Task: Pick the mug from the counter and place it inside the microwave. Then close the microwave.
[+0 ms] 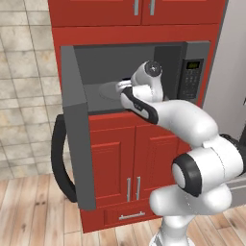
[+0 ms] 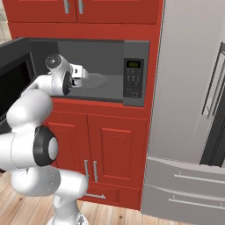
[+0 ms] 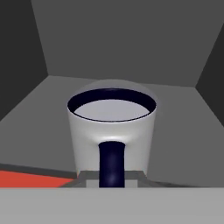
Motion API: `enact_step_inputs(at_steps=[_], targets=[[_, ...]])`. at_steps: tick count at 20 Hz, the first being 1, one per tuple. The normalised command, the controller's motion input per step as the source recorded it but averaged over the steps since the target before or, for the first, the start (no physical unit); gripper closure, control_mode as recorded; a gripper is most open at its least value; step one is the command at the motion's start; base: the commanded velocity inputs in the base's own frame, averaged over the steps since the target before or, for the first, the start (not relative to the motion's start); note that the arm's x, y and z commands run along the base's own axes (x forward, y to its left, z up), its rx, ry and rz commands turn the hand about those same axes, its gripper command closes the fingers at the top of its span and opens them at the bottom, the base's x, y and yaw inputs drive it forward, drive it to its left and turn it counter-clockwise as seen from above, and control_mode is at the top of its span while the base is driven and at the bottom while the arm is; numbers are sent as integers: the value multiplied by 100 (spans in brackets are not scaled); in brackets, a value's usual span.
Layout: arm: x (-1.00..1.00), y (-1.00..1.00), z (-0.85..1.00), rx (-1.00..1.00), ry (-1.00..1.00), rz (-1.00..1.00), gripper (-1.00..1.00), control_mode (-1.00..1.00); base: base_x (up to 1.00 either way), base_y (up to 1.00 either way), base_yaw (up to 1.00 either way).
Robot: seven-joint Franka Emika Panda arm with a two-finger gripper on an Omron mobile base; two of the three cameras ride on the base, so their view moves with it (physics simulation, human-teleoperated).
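The pale grey-white mug (image 3: pixel 131 131) stands upright inside the microwave (image 1: pixel 192 72) cavity, its dark handle pointing at the hand camera. My gripper (image 3: pixel 111 180) is shut on that handle, with a grey finger (image 3: pixel 91 178) pressed against each side. In the base views my gripper (image 1: pixel 124 85) (image 2: pixel 80 71) reaches through the open front over the round turntable (image 2: pixel 96 81), and my hand hides the mug there. The microwave door (image 1: pixel 77 144) is swung wide open to the left, its thick black handle (image 1: pixel 58 158) on the outside. The counter is out of view.
Red cabinet doors (image 1: pixel 129 158) lie below the microwave and more red cabinets (image 2: pixel 79 11) above it. A grey fridge (image 2: pixel 189 110) stands to the right. The open door (image 2: pixel 15 83) juts out beside my arm. Wood floor (image 1: pixel 29 211) lies below.
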Motion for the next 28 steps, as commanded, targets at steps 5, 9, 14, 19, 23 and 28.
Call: enact_step_inputs(at_steps=[5, 9, 14, 19, 23, 28], targets=[[32, 0, -7, 0, 0, 0, 100, -100, 0, 0, 0], [29, 0, -13, 0, 0, 0, 100, -100, 0, 0, 0], [25, 0, -21, 0, 0, 0, 100, -100, 0, 0, 0], [14, 1, -18, 0, 0, 0, 100, -100, 0, 0, 0], [3, 2, -20, 0, -4, 0, 100, -100, 0, 0, 0], [0, 2, -10, 0, -3, 0, 100, -100, 0, 0, 0]])
